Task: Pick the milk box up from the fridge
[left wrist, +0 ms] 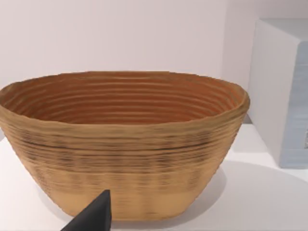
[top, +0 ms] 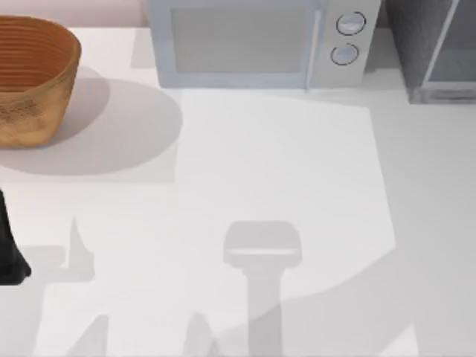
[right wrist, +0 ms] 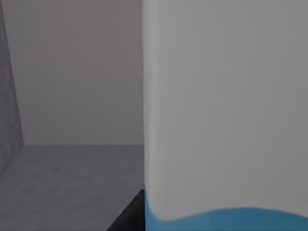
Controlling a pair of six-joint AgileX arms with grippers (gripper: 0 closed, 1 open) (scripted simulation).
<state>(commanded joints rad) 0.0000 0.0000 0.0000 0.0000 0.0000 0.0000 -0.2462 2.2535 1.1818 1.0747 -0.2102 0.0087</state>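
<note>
The milk box (right wrist: 226, 110) stands very close in the right wrist view, a white face with a blue band along its lower part. Around it are the fridge's dark grey inner walls and floor (right wrist: 62, 183). One dark fingertip (right wrist: 130, 219) of my right gripper lies right beside the box's lower corner. In the top view the fridge (top: 439, 44) is the dark grey cabinet at the far right back, with a pale frame bar. My left arm (top: 9, 253) rests at the table's left edge, a dark fingertip (left wrist: 94, 214) of its gripper facing the basket.
A woven brown basket (top: 30, 82) sits at the back left. A light-grey microwave (top: 260, 41) with two round knobs stands at the back middle, just left of the fridge. The white table (top: 282, 186) stretches in front of them.
</note>
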